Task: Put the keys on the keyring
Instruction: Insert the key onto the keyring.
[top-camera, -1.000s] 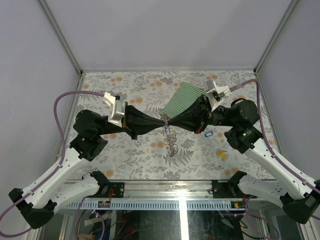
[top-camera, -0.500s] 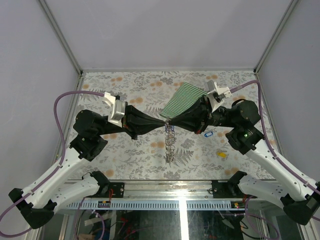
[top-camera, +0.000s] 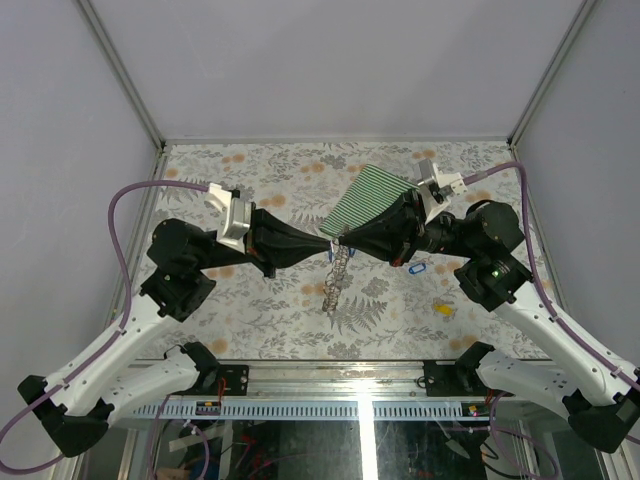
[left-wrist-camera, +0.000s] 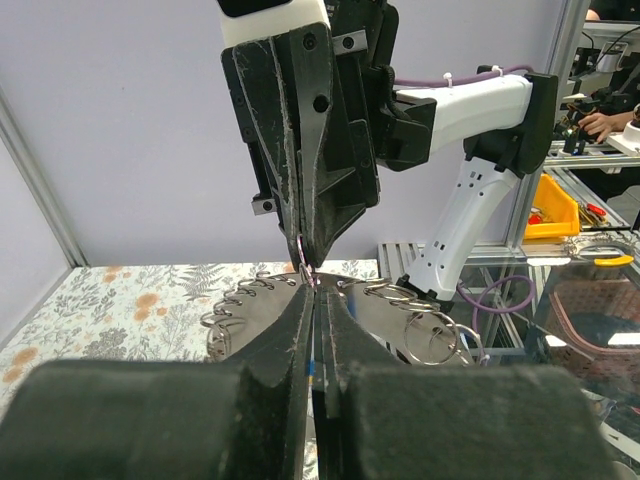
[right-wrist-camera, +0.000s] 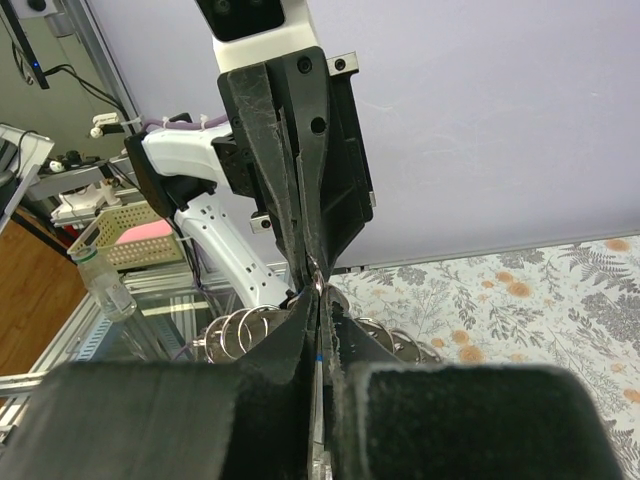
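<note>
My left gripper (top-camera: 327, 243) and right gripper (top-camera: 348, 240) meet tip to tip above the middle of the table, both shut. The keyring (top-camera: 334, 278), a chain of silvery rings, hangs down from where they meet. In the left wrist view its loops (left-wrist-camera: 245, 300) spread to both sides of my shut fingers (left-wrist-camera: 300, 330), which hold a thin blue key edge (left-wrist-camera: 313, 368). In the right wrist view the rings (right-wrist-camera: 240, 328) lie on both sides of the shut fingers (right-wrist-camera: 335, 330); a small loop sits at the tips. A blue key (top-camera: 417, 267) and a yellow key (top-camera: 441, 310) lie on the table.
A green-and-white striped cloth (top-camera: 368, 195) lies at the back, partly under the right arm. The table has a floral cover (top-camera: 260, 320). Frame posts (top-camera: 150, 130) stand at the back corners.
The hanging keyring's lower end has swung left and a little up. The right gripper has barely moved. Both grippers stay shut tip to tip.
</note>
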